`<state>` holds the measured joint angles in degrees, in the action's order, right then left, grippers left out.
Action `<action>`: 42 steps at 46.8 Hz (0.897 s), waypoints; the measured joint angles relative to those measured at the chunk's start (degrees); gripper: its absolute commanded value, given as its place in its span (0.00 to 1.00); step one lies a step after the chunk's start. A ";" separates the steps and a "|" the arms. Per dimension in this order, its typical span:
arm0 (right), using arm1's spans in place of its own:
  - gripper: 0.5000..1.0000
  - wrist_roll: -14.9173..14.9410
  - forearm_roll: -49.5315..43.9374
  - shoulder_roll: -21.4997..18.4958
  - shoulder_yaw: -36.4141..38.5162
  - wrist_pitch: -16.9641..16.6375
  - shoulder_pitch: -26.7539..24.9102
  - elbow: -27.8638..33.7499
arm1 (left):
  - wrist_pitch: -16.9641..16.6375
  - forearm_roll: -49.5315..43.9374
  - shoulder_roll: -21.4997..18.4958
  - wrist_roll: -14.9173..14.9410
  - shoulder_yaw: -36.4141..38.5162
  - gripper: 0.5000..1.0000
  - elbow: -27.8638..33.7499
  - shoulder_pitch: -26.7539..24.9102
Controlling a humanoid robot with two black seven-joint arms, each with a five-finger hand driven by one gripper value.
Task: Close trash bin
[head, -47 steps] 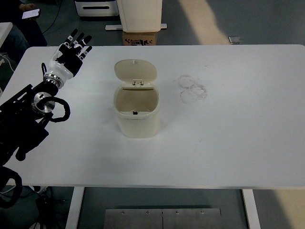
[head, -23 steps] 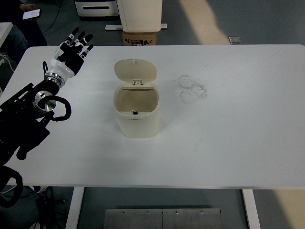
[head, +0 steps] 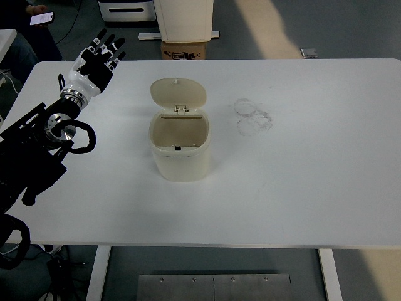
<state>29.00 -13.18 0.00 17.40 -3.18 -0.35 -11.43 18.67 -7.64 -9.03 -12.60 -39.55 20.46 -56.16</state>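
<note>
The left hand [head: 95, 63] is raised over the far left corner of the white table [head: 313, 175], its fingers [head: 103, 44] stretched out and slightly fanned, pointing away toward the far edge. It holds nothing and touches nothing; the palm looks to be facing down and a little to the right, though from this height that is hard to be sure of. Behind it the black left arm [head: 37, 150] comes in from the left edge, with a loop of black cable [head: 78, 138] hanging at the wrist joint.

The trash bin [head: 180, 147] stands upright a little left of the table's middle, well apart from the hand and to its right. It is a small cream-coloured bin with rounded corners. Its lid [head: 178, 92] is swung up and back on the hinge at the far rim, so the mouth is open and the pale inside wall shows. A small dark catch sits at the middle of the near rim.

To the right of the bin, faint ring marks [head: 252, 117] show on the tabletop. At the top left corner a person's hand holds a phone [head: 40, 17].
</note>
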 measured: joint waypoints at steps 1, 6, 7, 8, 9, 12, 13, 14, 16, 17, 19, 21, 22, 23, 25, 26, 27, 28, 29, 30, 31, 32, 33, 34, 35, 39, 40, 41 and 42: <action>0.98 0.00 0.00 0.00 0.00 0.00 0.00 0.00 | -0.26 0.00 -0.01 0.01 0.00 1.00 0.20 0.00; 0.98 0.00 0.00 0.00 0.00 0.00 0.00 0.00 | -1.32 -0.01 -0.02 0.09 0.03 1.00 1.05 -0.04; 0.98 0.00 0.00 0.00 0.00 0.00 0.00 0.00 | -1.52 -0.01 -0.02 0.10 0.05 1.00 1.33 -0.07; 0.98 0.00 0.00 0.00 0.00 0.00 0.00 0.00 | -1.91 -0.02 -0.09 0.11 0.08 1.00 2.03 -0.11; 0.98 0.00 0.00 0.00 0.00 0.00 0.00 0.00 | -2.24 -0.03 -0.25 0.13 0.14 1.00 2.74 -0.17; 0.98 0.00 0.00 0.00 0.00 0.00 0.00 0.01 | -3.54 -0.09 -1.15 0.22 0.57 1.00 5.19 -0.82; 0.98 0.00 0.00 0.00 0.00 0.00 0.01 0.00 | -4.00 -0.13 -1.68 0.27 0.78 1.00 5.94 -1.14; 0.98 0.00 0.00 0.00 0.00 0.00 0.02 0.00 | -4.38 -0.16 -2.22 0.32 0.95 1.00 6.52 -1.45; 0.98 0.00 0.00 0.00 0.00 0.00 -0.01 0.01 | -5.18 -0.15 -3.58 0.51 1.59 1.00 7.84 -2.08; 0.98 0.00 0.00 0.00 0.00 0.00 0.01 0.01 | -5.48 -0.15 -4.18 0.71 1.95 1.00 8.47 -2.35; 0.98 0.00 0.00 0.00 0.00 0.01 0.01 0.00 | -5.74 -0.12 -5.32 1.45 2.88 1.00 9.75 -2.98; 0.98 0.00 0.00 0.00 0.00 0.01 -0.01 0.00 | -5.81 -0.07 -6.65 2.91 4.42 1.00 11.52 -3.67; 0.98 0.00 0.00 0.00 0.00 0.02 0.01 0.00 | -5.80 -0.03 -7.35 3.70 5.25 1.00 12.44 -3.97; 0.98 0.00 0.00 0.00 0.00 0.02 0.01 0.00 | -5.63 -0.01 -8.42 4.60 6.54 1.00 13.95 -4.27; 0.98 0.00 0.00 0.00 0.00 0.03 -0.01 0.00 | -5.47 0.06 -10.26 5.63 8.47 1.00 16.06 -4.70; 0.98 0.01 0.00 0.00 0.00 0.03 -0.01 0.00 | -5.45 0.09 -11.27 5.97 9.45 1.00 17.02 -4.96; 0.98 0.00 0.00 0.00 0.00 0.03 -0.01 0.01 | -5.43 0.08 -12.57 6.21 10.59 1.00 18.94 -5.25; 0.98 0.00 0.00 0.01 0.00 0.03 -0.01 0.01 | -5.41 0.09 -13.50 6.36 11.39 1.00 20.40 -5.51; 0.98 0.00 0.00 0.01 -0.01 0.03 0.02 0.00 | -5.41 0.10 -14.22 6.46 12.00 1.00 21.52 -5.71; 0.98 0.00 0.00 0.00 0.00 0.03 0.01 0.00 | -5.47 0.11 -14.87 6.50 12.56 1.00 22.58 -6.00; 0.98 0.00 0.00 0.00 0.00 0.03 -0.01 0.00 | -5.56 0.10 -15.66 6.54 13.36 1.00 23.82 -6.48; 0.98 0.00 0.00 0.00 0.00 0.03 -0.01 0.01 | -5.63 0.10 -16.13 6.57 13.82 1.00 24.53 -6.83; 0.98 0.00 0.00 0.00 0.00 0.03 0.00 0.01 | -5.68 0.10 -16.53 6.58 14.34 1.00 25.17 -7.36; 0.98 0.00 0.00 0.00 0.00 0.03 0.00 0.01 | -5.71 0.09 -16.98 6.57 15.16 1.00 25.87 -8.18; 0.98 0.00 0.00 0.00 0.00 0.03 0.01 0.00 | -5.68 0.09 -17.45 6.60 16.17 1.00 26.32 -8.87; 0.98 0.00 0.00 0.01 0.00 0.03 0.01 0.01 | -5.72 0.08 -19.02 7.21 21.65 1.00 28.01 -11.92; 0.98 0.00 0.00 0.01 0.00 0.03 0.01 0.01 | -5.73 0.11 -19.32 7.61 22.94 1.00 28.40 -12.60; 0.98 -0.01 0.00 0.00 0.00 0.03 0.00 0.00 | -5.75 0.14 -19.60 8.40 24.41 1.00 28.81 -13.34; 0.98 -0.01 0.00 0.00 0.00 0.03 -0.01 0.01 | -5.74 0.15 -19.96 9.65 26.26 1.00 29.24 -14.22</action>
<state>28.99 -13.19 0.00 17.40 -3.16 -0.36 -11.42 12.93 -7.50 -28.99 -2.95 -13.28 49.70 -70.38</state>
